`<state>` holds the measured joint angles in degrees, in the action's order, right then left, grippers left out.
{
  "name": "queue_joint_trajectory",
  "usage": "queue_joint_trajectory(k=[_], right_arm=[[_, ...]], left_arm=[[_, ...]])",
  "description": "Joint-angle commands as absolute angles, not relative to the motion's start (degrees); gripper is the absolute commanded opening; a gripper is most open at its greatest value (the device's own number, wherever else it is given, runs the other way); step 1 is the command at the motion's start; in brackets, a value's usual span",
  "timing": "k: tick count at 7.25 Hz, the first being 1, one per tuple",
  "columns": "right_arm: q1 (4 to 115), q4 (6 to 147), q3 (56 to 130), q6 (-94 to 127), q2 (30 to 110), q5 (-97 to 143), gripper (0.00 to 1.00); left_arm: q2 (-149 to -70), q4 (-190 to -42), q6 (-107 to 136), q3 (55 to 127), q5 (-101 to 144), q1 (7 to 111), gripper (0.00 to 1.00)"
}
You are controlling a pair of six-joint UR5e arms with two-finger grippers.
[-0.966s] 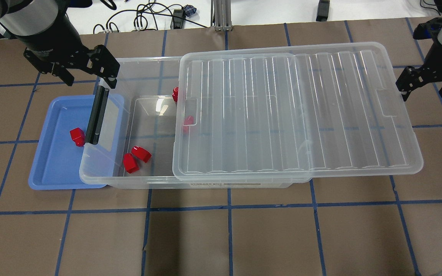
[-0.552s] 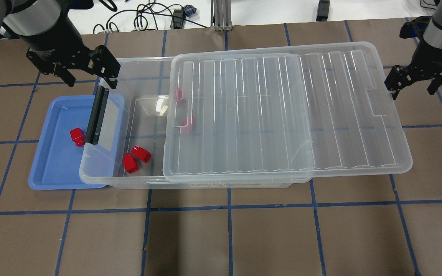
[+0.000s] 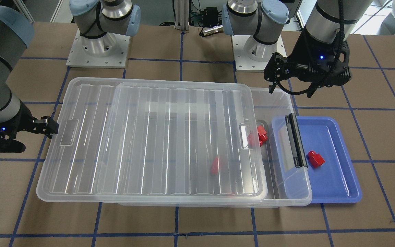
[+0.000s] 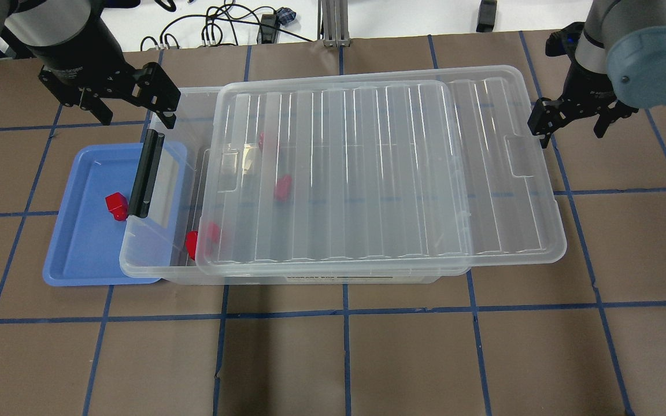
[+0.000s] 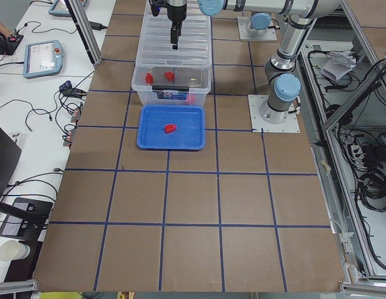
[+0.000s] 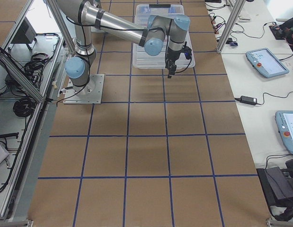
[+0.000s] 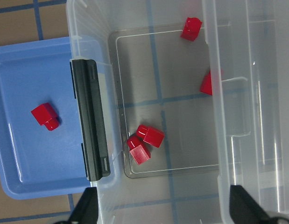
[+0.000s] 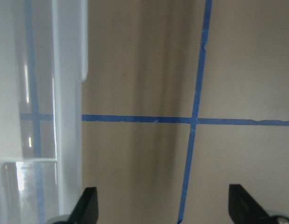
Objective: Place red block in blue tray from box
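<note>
One red block [image 4: 116, 205] lies in the blue tray [image 4: 78, 254], also seen in the left wrist view [image 7: 45, 115]. The clear box [image 4: 136, 254] overlaps the tray's right part, and its black latch handle [image 4: 147, 175] hangs over the tray. Several red blocks lie in the box: a pair [image 7: 151, 135], one at the far wall [image 7: 192, 28] and one further right. The ribbed lid [image 4: 379, 167] covers most of the box. My left gripper [image 4: 133, 112] is open and empty above the box's back left corner. My right gripper [image 4: 570, 130] is open, one finger against the lid's right end.
Cables and a metal post [image 4: 333, 23] lie on the white surface behind the table. The lid overhangs the box's right end. Brown mat with blue tape lines [image 4: 344, 312] lies in front of the box.
The lid has slid left over the box's open part, with my right gripper moving left at its right end. It now covers most blocks. My left gripper has barely moved.
</note>
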<state>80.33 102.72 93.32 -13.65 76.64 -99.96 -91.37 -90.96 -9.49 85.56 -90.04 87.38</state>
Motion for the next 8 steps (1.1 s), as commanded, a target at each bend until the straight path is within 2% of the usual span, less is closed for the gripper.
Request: queue_joint_trajectory(k=[1,8], right_arm=[[84.7,102.8,93.3,-9.8,76.6,-99.9,1.00],[87.6,102.9,93.2,-9.2,76.6,-99.9,1.00]], left_arm=[[-91.2,-91.0,-9.6,85.7,-90.3,87.5,1.00],[-92.0,-90.9,-9.4,86.0,-90.2,87.5,1.00]])
